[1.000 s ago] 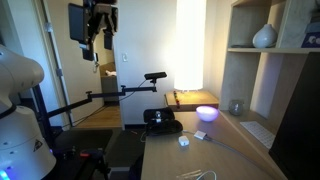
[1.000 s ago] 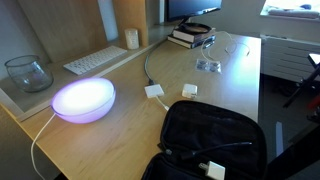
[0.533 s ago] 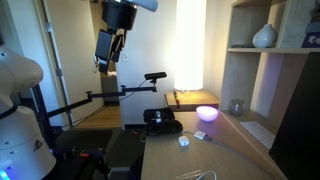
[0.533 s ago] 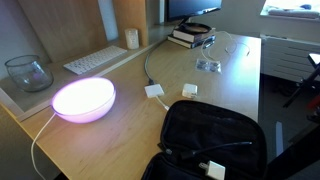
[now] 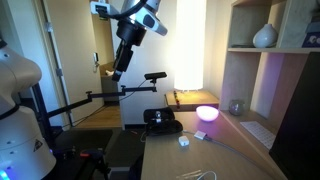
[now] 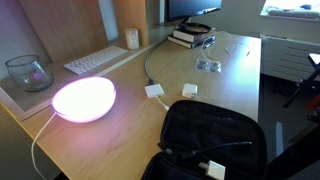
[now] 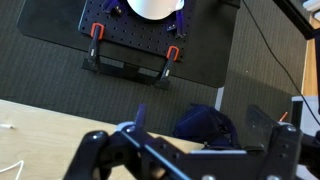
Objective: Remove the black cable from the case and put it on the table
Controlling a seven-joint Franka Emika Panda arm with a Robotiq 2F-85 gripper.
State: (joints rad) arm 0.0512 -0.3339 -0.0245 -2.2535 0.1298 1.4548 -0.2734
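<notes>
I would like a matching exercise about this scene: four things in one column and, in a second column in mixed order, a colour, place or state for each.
Things:
1. lamp
2. case
3. glass bowl
4. gripper

Descriptions:
A. clear, standing near the keyboard
B. glowing pink-white
C. open, high in the air
D. black, with rounded corners

Right pairs: 1-B, 2-D, 3-A, 4-C
</notes>
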